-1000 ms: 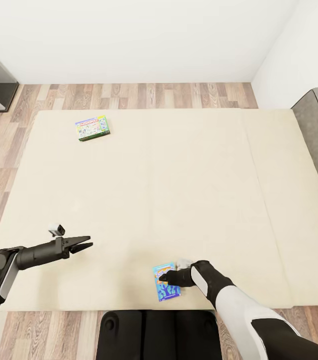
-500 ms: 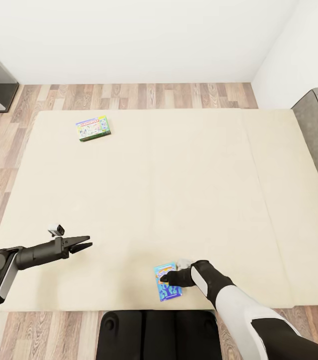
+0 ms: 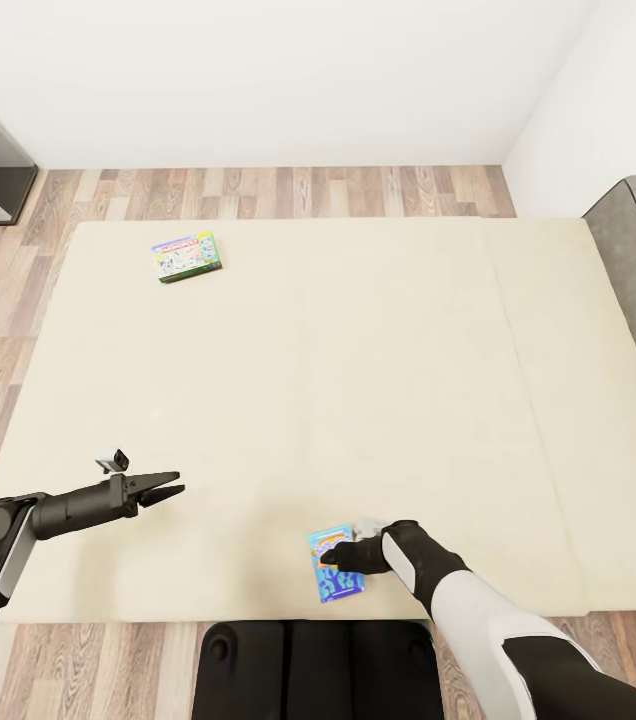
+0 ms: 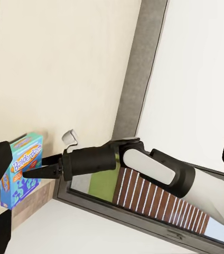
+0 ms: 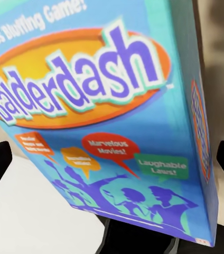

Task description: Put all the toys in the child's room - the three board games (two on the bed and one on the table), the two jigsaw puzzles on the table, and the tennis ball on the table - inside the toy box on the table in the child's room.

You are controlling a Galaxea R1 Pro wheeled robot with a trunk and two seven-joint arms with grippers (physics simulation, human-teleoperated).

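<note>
Right gripper jaws seemingly closed on blue board game; left gripper jaws parted.

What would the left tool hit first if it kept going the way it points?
Probably the right tool: the left wrist view looks straight at it, at the blue game box on the bed. Depth is unclear.

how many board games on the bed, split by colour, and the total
blue board game: 1
green-bordered board game: 1
total: 2 on the bed
</note>
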